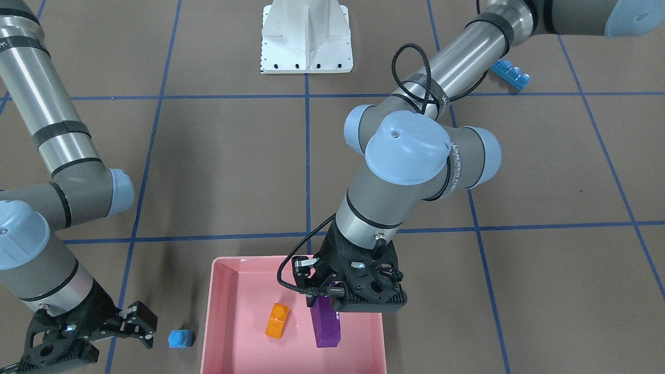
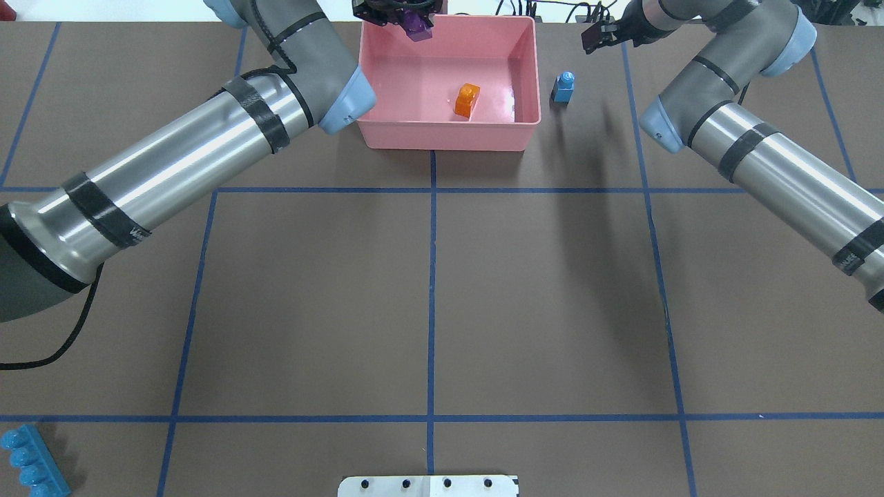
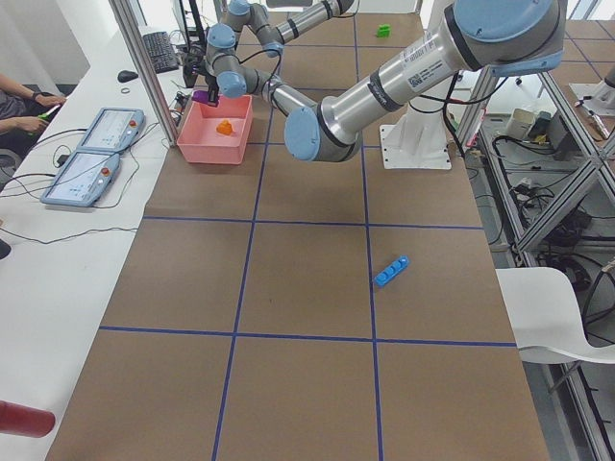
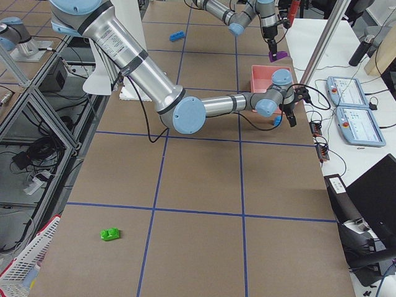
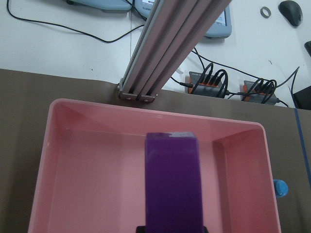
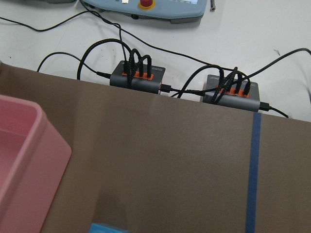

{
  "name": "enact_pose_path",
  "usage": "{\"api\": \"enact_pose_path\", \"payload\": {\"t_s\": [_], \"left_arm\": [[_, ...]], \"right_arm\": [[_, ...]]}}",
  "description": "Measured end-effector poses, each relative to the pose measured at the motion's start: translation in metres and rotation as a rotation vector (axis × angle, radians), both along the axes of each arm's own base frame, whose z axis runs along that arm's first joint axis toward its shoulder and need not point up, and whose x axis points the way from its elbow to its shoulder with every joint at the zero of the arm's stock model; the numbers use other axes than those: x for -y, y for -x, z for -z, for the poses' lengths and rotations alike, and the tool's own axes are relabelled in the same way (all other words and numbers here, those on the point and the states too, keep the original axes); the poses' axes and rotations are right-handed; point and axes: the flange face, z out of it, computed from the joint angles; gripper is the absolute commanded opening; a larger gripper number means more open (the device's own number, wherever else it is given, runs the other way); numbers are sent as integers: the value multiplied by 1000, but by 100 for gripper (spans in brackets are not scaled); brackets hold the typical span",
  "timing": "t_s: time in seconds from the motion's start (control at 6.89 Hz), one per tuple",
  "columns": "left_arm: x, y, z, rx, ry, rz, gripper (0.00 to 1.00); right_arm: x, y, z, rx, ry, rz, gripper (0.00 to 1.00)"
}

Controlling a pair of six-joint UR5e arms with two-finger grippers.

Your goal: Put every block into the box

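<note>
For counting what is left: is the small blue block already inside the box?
No, the small blue block stands outside the box, on the table beside its wall.

Both arms: silver tubes, grey joints, pale-blue caps, black bands. Left arm carries a looped black cable (white lettering on its wrist joint). Right arm same finish. Left gripper, right gripper: black. Base: white, screw-holed edge
</note>
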Motion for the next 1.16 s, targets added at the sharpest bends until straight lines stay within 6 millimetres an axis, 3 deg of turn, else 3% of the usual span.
{"api": "enact_pose_path", "payload": {"t_s": [0.29,0.58,1.16], "left_arm": [[0,-24,-5,26,-17,35,0],[-4,-41,-10,38,-30,49,0],[-6,-49,-11,46,-35,58,0]], "right_arm": [[-7,16,-7,17,-24,23,99],[-10,26,-31,31,-46,37,99],[-8,37,-15,65,-67,68,99]]}}
